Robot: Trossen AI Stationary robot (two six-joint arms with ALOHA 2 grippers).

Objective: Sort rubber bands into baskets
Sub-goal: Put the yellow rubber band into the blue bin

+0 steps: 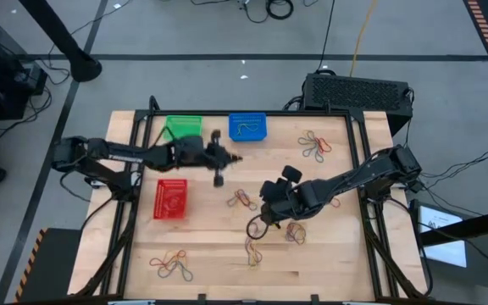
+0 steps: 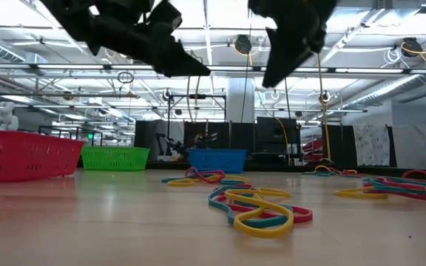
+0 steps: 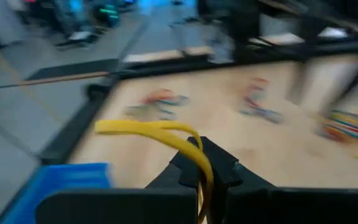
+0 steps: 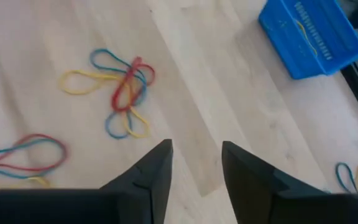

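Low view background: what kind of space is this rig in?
Likely an industrial lab or workshop hall: exposed ceiling trusses with strip lights, cables hanging from overhead, and in the high view a concrete floor with loose cabling around the wooden table.

You have bare surface [image 1: 206,241] between the red basket [image 1: 170,199] and the middle rubber bands [image 1: 244,200]; the green basket [image 1: 182,127] and blue basket [image 1: 247,126] block the far edge.
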